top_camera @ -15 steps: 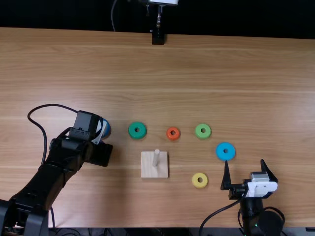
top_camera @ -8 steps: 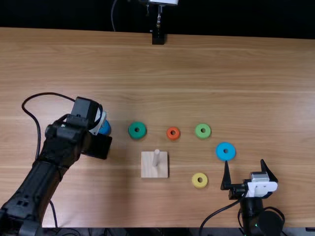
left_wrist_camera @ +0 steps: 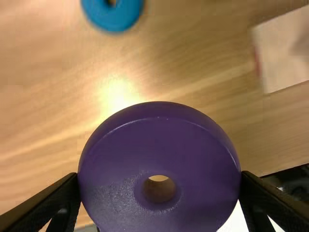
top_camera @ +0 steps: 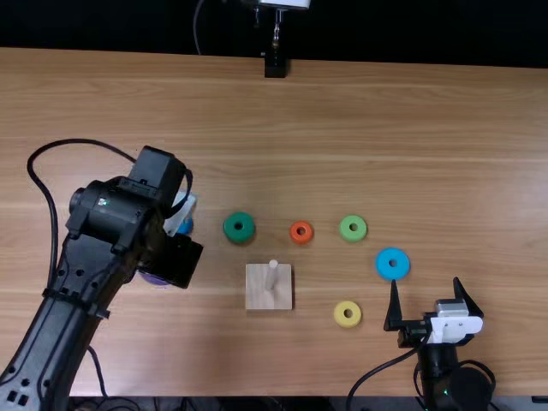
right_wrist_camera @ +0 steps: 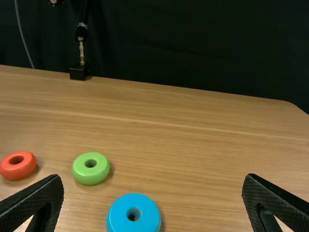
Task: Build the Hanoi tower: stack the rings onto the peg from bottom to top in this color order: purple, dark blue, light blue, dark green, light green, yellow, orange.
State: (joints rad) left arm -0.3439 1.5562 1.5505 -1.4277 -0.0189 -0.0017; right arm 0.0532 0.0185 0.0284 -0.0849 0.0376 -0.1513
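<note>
Light brown wooden worktop (top_camera: 428,111), grain running side to side. Past its far edge we note a black backdrop (right_wrist_camera: 203,43); a black stand (top_camera: 275,66) with a metal rod sits at that edge. In the right wrist view we see a rounded far corner.

Left end effector (top_camera: 175,259), over the left part of the worktop: gripping the purple ring (left_wrist_camera: 120,154), a finger pressed to each side. Right end effector (top_camera: 425,287), close to the near edge: fingers spread wide apart, light blue ring (top_camera: 384,268) just beyond one fingertip in the top view.

Square wooden base (top_camera: 257,295), nearer the worktop's near edge than its far edge; peg (top_camera: 272,272) standing up from it. Rings lie flat. Dark blue ring (top_camera: 186,226), partly hidden by the left arm, is the one farthest toward the left edge. From it toward the right edge we log, in a loose row, dark green ring (top_camera: 230,233), orange ring (top_camera: 294,237) and light green ring (top_camera: 343,231). Yellow ring (top_camera: 339,320) lies closer to the near edge than these, between the base and the right end effector.
</note>
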